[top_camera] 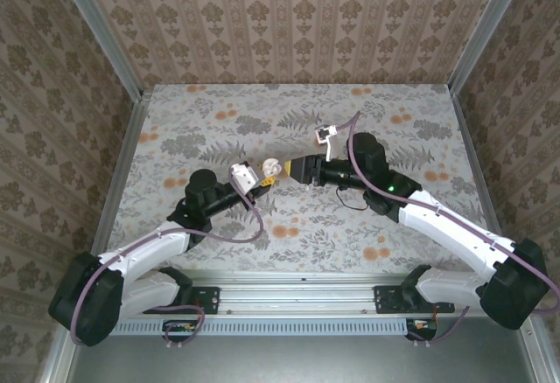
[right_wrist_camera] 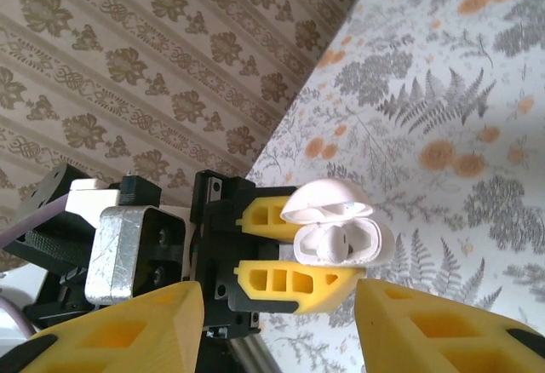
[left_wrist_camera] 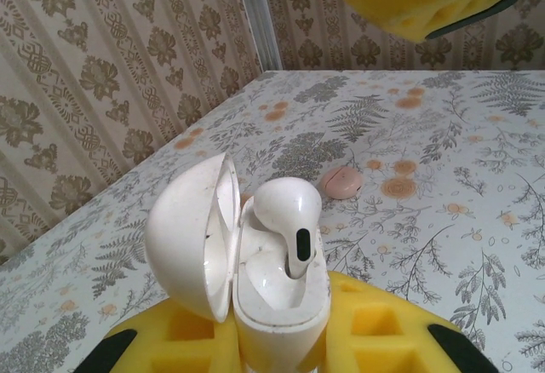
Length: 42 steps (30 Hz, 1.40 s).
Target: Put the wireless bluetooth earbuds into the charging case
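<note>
The case [left_wrist_camera: 277,305] hangs above mid-table, clamped by its base in your left gripper [right_wrist_camera: 319,245], whose jaws are closed on it. Its lid is swung open to one side, and the mouth faces your right gripper [right_wrist_camera: 279,309], whose jaws stand apart and empty close by. One earbud [left_wrist_camera: 289,211] sits in its well, long axis running into the case, stem down, head proud of the rim; it looks not fully seated. A small pink piece [left_wrist_camera: 341,182] on the table [left_wrist_camera: 443,245] may be the second earbud, not yet in.
</note>
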Motion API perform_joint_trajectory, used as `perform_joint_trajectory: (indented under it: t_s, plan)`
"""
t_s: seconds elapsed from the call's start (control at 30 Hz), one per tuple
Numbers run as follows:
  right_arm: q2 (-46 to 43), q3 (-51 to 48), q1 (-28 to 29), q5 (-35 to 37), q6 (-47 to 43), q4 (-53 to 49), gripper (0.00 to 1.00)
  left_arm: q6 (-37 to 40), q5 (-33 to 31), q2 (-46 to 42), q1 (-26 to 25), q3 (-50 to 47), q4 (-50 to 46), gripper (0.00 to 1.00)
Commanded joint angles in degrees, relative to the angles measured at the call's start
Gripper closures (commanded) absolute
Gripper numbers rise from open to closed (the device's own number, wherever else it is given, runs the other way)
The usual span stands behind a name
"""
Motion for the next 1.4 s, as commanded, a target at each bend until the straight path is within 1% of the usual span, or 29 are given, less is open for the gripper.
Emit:
perform_joint_trajectory:
  t_s: [0.0,0.2,0.37,0.5,0.87,1.37]
  plan:
    - [-0.7,1.7,-0.2,-0.7,5.9,-5.3,0.52,1.6,1.9,-0.2,0.2,2.0,0.5,0.95]
    - [0.3,1.9,0.6,-1.3,9.8,-6.7,0.54,1.6,1.6,-0.2,0.0,2.1,0.4,0.95]
    - [1.6,2.1,1.1,-1.4,11.5,-4.2,0.54,1.3,1.6,-0.2,0.0,2.2,0.3,0.95]
    - [3.6,3.0,1.4,-2.4,11.8,-3.0,0.57,1.1,1.4,-0.2,0.0,2.2,0.1,0.95]
    - [8.1,5.8,2.0,-4.0,11.8,-0.6,0.60,0.8,0.3,-0.4,-0.4,2.2,0.2,0.95]
    - [8.5,5.5,2.2,-3.9,12.2,-0.5,0.61,0.9,0.1,-0.4,-0.7,2.9,-0.2,0.95]
